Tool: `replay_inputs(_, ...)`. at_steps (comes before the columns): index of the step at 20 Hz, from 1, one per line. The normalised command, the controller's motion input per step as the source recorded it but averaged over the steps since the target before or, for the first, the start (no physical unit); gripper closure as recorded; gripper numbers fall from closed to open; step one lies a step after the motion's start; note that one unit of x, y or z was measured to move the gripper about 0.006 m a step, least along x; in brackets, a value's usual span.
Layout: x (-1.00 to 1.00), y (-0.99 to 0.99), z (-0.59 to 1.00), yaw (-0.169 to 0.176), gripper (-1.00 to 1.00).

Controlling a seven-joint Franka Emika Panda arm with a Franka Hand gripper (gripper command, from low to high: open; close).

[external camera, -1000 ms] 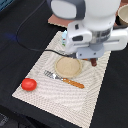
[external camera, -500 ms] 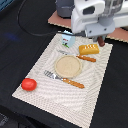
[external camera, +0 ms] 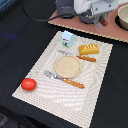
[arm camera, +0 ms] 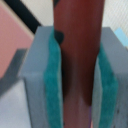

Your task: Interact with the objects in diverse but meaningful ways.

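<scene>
The gripper (arm camera: 77, 70), raised at the far side beyond the mat (external camera: 95, 100), is clamped around the sausage stick (arm camera: 80, 45), which looks light, stiff, smooth, best held mid-length

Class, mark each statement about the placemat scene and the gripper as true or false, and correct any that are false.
1. The red tomato lies on the round plate. False: it lies on the placemat, apart from the plate.
2. The bread loaf sits on the placemat. True.
3. The gripper is open and empty. False: it is shut on the brown sausage stick.
4. The pale-blue carton stands upright. True.
</scene>
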Motion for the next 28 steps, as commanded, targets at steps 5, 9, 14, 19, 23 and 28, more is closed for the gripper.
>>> replay_inputs(5,-0.52,0.71,0.15,0.091,1.00)
replay_inputs(9,-0.53,0.67,-0.02,0.089,1.00)
replay_inputs(14,-0.66,0.54,-0.12,0.096,1.00)
replay_inputs(19,-0.94,0.18,-0.17,0.078,1.00)
replay_inputs(23,-0.96,-0.07,-0.11,0.031,1.00)
replay_inputs(28,-0.83,-0.19,-0.19,0.018,1.00)
